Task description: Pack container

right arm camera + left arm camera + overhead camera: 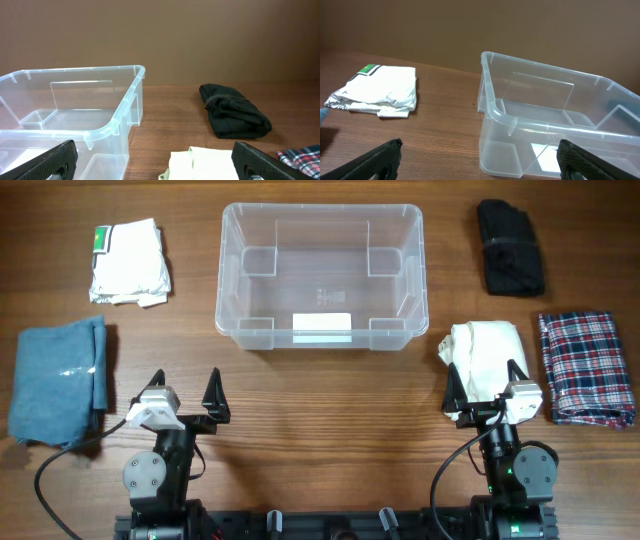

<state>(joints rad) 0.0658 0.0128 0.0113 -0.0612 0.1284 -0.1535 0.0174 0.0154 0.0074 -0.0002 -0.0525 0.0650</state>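
My right gripper [486,388] hangs spread wide above the cream cloth [490,345], likely to grab it. My left gripper [186,388], released too, faces the empty container [320,208] ahead.

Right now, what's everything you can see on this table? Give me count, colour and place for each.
container: one, clear, empty, far centre
label: one, white, on the container's base
white garment: one, white with a green patch, folded, far left
blue cloth: one, blue, folded, near left
black garment: one, black, folded, far right
plaid cloth: one, red-and-blue check, near right
cream cloth: one, cream, right of centre, by the right tool
table: one, brown wood
left tool: one, black, open, empty
right tool: one, black, open, over the cream cloth
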